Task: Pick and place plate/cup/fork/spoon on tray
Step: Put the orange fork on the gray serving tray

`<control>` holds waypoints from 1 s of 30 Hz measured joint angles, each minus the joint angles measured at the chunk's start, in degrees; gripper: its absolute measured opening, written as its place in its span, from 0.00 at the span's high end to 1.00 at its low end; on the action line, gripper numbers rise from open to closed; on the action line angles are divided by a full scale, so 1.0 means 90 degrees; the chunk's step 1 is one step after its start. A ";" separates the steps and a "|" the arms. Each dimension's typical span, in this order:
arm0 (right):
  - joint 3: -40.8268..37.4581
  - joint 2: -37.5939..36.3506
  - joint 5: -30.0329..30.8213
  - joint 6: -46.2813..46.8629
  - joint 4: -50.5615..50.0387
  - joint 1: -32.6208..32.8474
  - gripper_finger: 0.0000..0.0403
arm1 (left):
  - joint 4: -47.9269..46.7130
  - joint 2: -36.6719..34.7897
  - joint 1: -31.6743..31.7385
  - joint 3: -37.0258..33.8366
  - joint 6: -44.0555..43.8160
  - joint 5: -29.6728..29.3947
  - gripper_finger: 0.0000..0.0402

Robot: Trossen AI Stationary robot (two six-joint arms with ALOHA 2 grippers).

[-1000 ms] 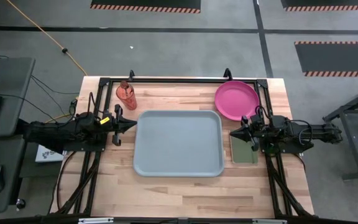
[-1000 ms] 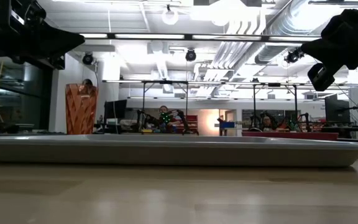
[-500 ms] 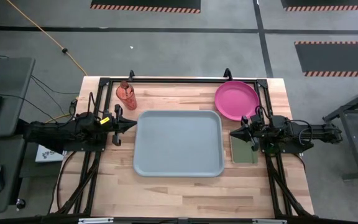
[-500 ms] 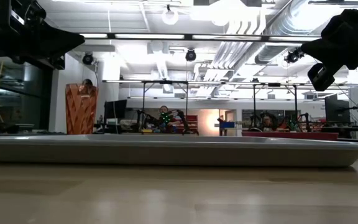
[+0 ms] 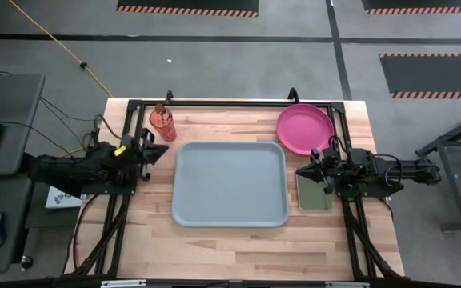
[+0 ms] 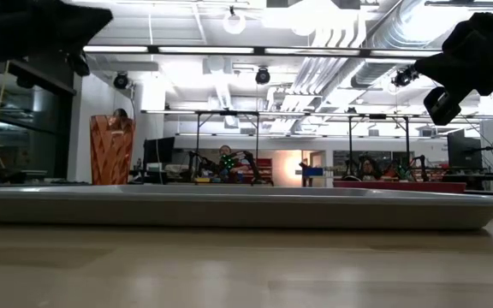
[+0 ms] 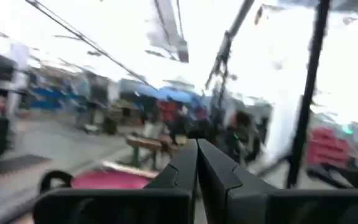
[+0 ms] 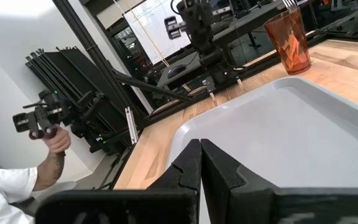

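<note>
The pale blue-grey tray (image 5: 229,184) lies flat in the middle of the table. The pink plate (image 5: 305,128) rests on the table at the far right. The red-orange cup (image 5: 162,122) stands upright at the far left, with a utensil sticking out of it (image 8: 289,6). My left gripper (image 5: 162,150) is shut and empty, raised off the tray's left edge, just near of the cup. My right gripper (image 5: 301,171) is shut and empty at the tray's right edge, over the dark-green pad (image 5: 314,192).
A black frame (image 5: 230,104) runs around the table's far and side edges. The cup (image 6: 111,150) and the tray rim (image 6: 229,205) show in the low view. A person's hand holding a device (image 8: 45,121) shows beyond the table's near side.
My left gripper has risen and swung toward the table's far edge, its tip now pointing closer to the cup. It stays shut. My right gripper, the tray, the cup and the plate have kept still.
</note>
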 joint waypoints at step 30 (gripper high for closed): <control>-0.0001 0.0002 0.0000 0.0000 0.0000 0.0002 1.00 | -0.5178 0.5778 0.0967 0.4114 -0.2862 -0.6276 0.47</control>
